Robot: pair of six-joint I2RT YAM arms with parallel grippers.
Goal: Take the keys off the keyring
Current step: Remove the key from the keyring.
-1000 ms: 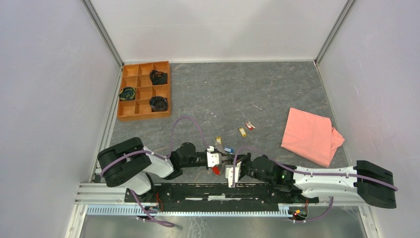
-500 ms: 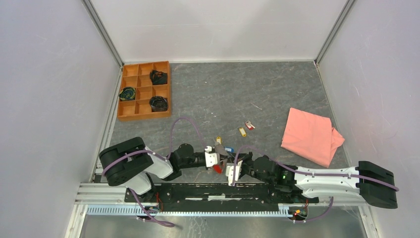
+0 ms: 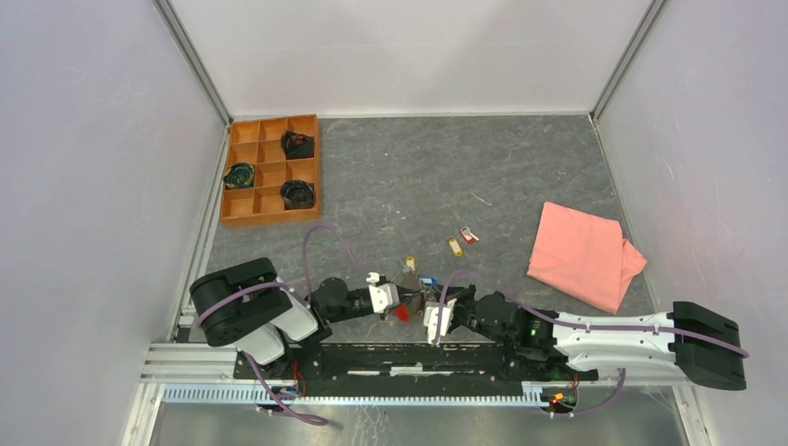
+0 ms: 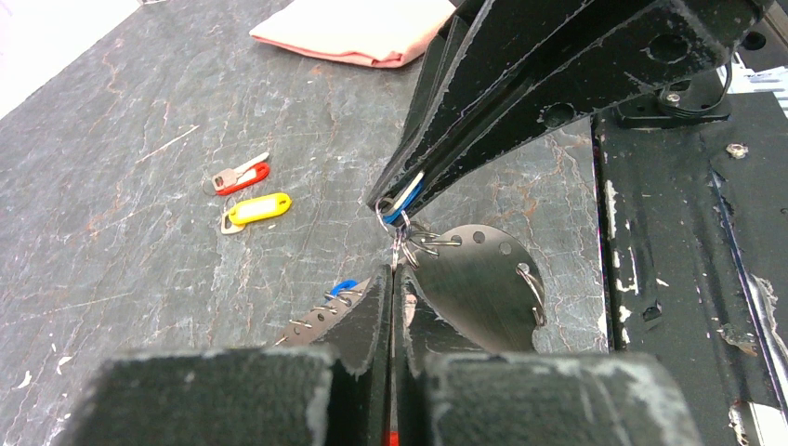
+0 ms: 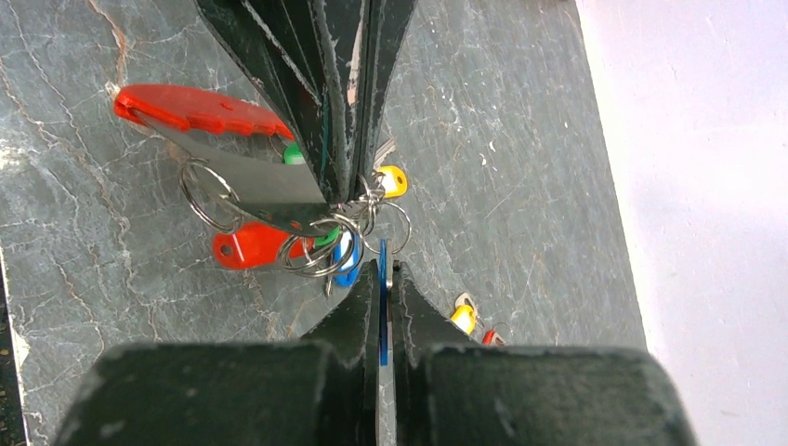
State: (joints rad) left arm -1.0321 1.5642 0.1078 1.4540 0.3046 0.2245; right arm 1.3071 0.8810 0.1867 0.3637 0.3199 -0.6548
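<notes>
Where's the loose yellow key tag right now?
In the top view, the yellow key tag lies beside the red key tag, left of the pink cloth.

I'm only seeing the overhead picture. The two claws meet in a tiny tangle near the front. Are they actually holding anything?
Observer: Yes. The right wrist view shows the right claw shut on a blue key, edge-on in its grip.
Operator: And the left one?
Observer: The left claw is shut on the keyring, at the edge of its pale side.
Operator: Any keys on it?
Observer: A red key and a green key sit among its small rings.
</notes>
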